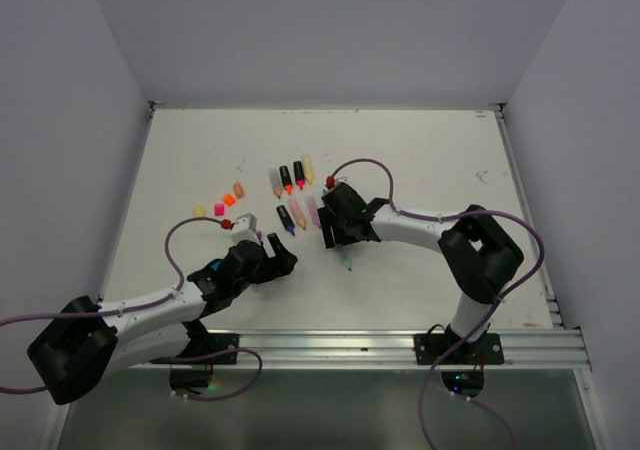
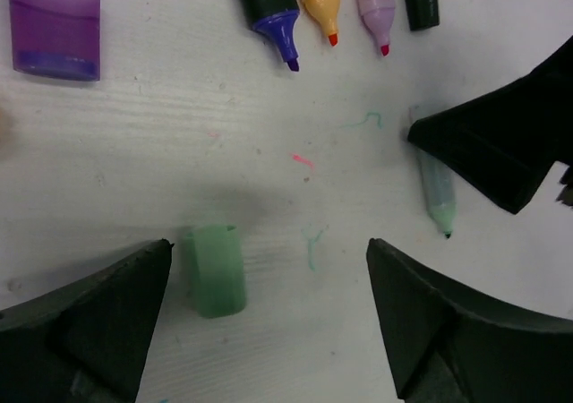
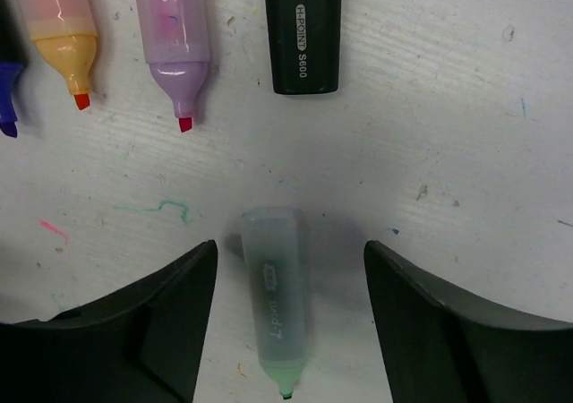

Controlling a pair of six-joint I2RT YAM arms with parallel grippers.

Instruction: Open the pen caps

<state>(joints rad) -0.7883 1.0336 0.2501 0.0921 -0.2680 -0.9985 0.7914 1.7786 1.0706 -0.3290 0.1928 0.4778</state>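
Evidently the white table [image 1: 420,160] had both arm ends low over it. The right gripper [image 3: 288,255] stood open with the uncapped green highlighter [image 3: 276,304] lying loose between its fingers, touched by neither, and the left gripper [image 2: 269,246] was likewise spread, the green cap [image 2: 215,270] lying on its side just beside one finger. In my judgement the separation was complete, and good practice called for lifting both grippers straight up, since any sideways drift risked rolling the highlighter or flicking the cap.
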